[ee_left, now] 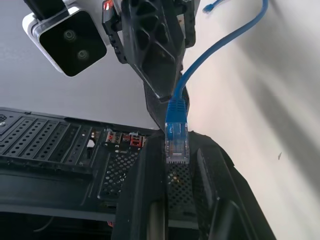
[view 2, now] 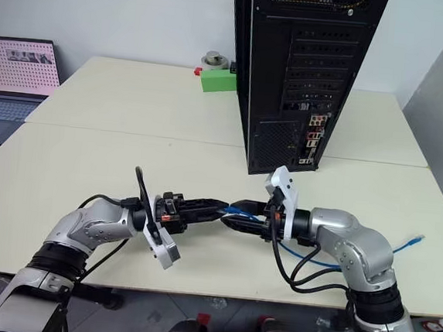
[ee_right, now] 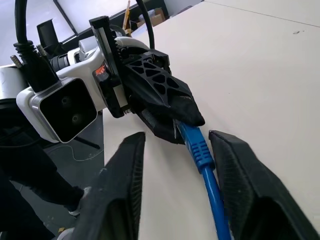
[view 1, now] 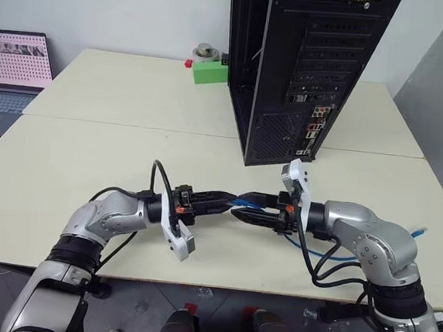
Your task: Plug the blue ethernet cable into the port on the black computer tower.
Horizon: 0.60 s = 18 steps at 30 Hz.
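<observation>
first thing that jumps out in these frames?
The two arms meeting tip to tip over the near edge of the table: the left end effector is shut on the plug end of the blue ethernet cable, while the right end effector's fingers flank the cord just behind the plug without touching it. Behind them the black computer tower stands upright, its rear slots and connector cluster facing the robot.

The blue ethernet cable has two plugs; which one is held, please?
The plug pinched in the left hand; the other plug lies loose near the table's right edge.
</observation>
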Each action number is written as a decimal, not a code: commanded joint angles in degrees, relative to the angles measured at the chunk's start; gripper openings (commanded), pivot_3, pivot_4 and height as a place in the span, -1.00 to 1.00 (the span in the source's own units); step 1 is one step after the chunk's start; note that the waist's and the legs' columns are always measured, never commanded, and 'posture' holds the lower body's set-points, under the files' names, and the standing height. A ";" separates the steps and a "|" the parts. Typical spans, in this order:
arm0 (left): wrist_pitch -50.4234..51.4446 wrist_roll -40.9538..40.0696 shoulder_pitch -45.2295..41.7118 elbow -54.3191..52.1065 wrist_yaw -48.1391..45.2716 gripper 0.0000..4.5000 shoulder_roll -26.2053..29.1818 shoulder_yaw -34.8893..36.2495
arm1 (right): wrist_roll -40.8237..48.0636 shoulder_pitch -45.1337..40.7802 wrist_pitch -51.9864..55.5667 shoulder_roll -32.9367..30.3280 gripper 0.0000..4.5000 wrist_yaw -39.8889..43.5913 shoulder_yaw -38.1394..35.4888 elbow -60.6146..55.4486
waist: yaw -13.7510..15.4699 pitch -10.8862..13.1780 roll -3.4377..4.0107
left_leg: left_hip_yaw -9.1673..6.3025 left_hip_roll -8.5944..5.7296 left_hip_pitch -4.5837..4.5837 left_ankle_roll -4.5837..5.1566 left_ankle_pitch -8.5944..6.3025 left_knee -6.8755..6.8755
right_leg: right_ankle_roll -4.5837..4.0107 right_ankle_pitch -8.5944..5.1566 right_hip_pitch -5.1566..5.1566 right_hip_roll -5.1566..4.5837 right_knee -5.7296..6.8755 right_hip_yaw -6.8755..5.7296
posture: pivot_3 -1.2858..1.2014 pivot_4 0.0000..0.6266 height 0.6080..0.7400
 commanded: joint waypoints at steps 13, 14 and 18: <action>0.78 0.62 -0.47 -2.25 4.61 -0.86 2.00 -1.03 | 0.47 -2.14 -1.59 0.11 -1.00 -0.31 -0.21 0.65 | 0.00 0.00 0.00 | -0.03 0.01 -0.01 0.00 0.00 0.00 | 0.00 0.00 0.00 -0.04 0.01 -0.04 | 0.03 -0.52 1.00; 0.83 0.32 -0.50 -2.00 4.44 -0.86 2.17 -1.38 | 0.37 -2.38 -1.65 0.18 -1.00 -0.40 -0.14 0.83 | 0.00 0.00 0.00 | -0.03 0.00 -0.01 0.00 0.00 0.00 | 0.00 0.00 0.00 -0.04 0.01 -0.04 | 0.03 -0.52 1.00; 1.63 -1.80 -0.01 -1.53 3.12 -0.50 3.00 -3.16 | 0.35 -2.81 -1.63 -0.12 -1.00 -0.28 -0.01 1.05 | -0.01 0.00 0.00 | -0.04 0.01 -0.01 0.00 0.00 0.00 | 0.00 0.00 0.00 -0.04 0.01 -0.05 | 0.03 -0.52 1.00</action>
